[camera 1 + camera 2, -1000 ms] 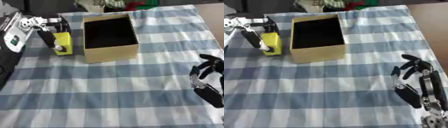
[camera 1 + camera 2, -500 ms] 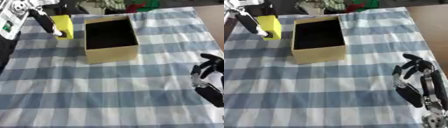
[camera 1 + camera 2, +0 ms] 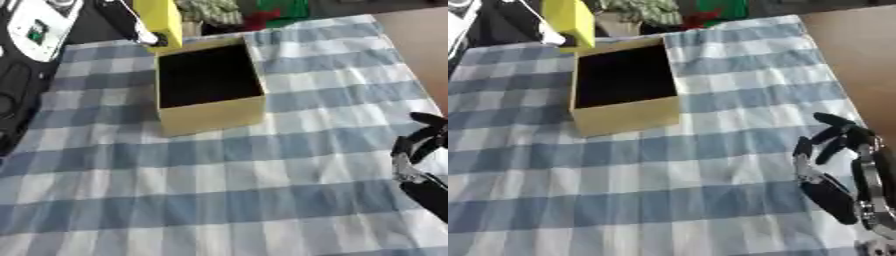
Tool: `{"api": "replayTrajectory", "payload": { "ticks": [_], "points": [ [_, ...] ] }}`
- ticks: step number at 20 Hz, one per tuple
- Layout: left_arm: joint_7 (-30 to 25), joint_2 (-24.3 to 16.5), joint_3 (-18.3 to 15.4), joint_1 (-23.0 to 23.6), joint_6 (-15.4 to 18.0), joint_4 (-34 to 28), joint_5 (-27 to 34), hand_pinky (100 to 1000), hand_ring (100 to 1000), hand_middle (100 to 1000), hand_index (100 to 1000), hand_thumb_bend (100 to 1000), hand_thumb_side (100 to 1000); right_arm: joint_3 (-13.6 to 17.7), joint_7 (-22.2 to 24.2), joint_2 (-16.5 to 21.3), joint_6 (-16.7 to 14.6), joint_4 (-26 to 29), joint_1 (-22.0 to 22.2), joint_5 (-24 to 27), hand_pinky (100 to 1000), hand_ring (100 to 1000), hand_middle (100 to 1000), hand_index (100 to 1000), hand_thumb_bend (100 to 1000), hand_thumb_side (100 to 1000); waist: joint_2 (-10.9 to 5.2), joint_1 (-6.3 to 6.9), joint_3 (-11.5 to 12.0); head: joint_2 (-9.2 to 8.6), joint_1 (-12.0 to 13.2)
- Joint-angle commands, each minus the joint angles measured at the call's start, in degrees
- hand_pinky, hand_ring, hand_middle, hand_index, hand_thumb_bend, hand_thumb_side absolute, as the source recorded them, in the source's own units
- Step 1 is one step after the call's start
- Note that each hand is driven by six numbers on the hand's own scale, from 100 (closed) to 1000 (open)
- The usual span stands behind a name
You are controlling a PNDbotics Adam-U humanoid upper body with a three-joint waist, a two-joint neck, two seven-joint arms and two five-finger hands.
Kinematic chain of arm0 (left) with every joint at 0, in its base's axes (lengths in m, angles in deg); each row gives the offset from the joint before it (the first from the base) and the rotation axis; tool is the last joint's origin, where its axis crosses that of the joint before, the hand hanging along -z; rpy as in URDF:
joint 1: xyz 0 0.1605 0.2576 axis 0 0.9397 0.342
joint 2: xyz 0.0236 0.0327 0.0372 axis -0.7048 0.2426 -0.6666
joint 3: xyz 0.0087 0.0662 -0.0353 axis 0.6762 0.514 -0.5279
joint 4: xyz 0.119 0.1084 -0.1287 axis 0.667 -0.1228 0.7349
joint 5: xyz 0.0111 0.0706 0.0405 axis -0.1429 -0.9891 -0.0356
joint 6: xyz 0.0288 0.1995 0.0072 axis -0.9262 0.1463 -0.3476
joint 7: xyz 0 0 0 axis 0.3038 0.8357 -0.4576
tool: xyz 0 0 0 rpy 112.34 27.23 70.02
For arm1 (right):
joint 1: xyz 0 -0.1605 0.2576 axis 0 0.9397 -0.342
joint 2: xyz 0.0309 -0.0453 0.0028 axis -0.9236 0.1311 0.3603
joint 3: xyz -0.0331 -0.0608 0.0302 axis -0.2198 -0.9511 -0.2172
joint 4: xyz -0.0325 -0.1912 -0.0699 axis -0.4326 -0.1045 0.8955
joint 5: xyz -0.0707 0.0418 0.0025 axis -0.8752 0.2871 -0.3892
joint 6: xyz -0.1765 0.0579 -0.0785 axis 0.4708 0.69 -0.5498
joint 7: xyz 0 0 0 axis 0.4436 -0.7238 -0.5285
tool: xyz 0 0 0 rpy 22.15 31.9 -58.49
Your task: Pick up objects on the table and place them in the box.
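Gripping the yellow block (image 3: 163,20), the left hand (image 3: 131,25) has risen above the box's (image 3: 210,82) far-left corner.

head stereo pair | looks down, tilted | both share box (image 3: 208,85), checked cloth (image 3: 262,200)

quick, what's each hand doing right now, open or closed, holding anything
Left hand: closed on the yellow block, raised by the box's far left corner.
Right hand: open, holding nothing, at the lower right.
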Motion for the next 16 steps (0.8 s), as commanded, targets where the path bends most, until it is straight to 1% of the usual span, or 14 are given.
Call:
{"api": "replayTrajectory", "payload": {
  "ticks": [1,4,10,11,12,16],
  "points": [
    [2.59,-0.04,-1.48,-1.44,0.79,-1.4,2.5,807,419,273,652,140,100,-0.13,0.64,1.36,-0.17,0.86,-0.81,0.54,903,393,509,819,100,397,-0.62,-0.08,-0.49,-0.93,0.5],
    [5.02,0.5,-0.89,-0.92,1.7,-0.36,4.93,820,429,283,658,117,100,-0.26,0.8,1.09,0.08,0.86,-1.12,0.42,904,392,509,820,100,392,-0.12,0.21,-0.96,-0.95,0.34],
    [9.77,1.36,1.18,0.33,2.71,4.16,9.22,836,459,322,688,130,100,-0.42,0.75,0.8,0.2,0.86,-1.65,0.16,905,392,509,820,100,392,0.57,0.5,-1.72,-0.95,0.33],
    [10.07,1.56,1.47,0.62,2.85,4.94,9.58,838,464,326,692,188,100,-0.44,0.73,0.78,0.17,0.86,-1.71,0.13,904,392,509,820,100,394,0.66,0.53,-1.81,-0.96,0.3],
    [10.13,1.68,1.73,0.92,2.97,5.66,9.73,841,469,332,697,163,100,-0.44,0.7,0.77,0.13,0.86,-1.75,0.1,904,392,509,820,100,394,0.74,0.54,-1.83,-0.92,0.24],
    [8.6,1.77,2.25,1.93,3.13,7.57,9.97,859,490,358,717,188,100,-0.01,0.14,0.86,-0.14,0.86,-1.78,0.04,903,392,509,819,100,405,0.93,0.48,-1.6,-0.39,0.01]
  ]
}}
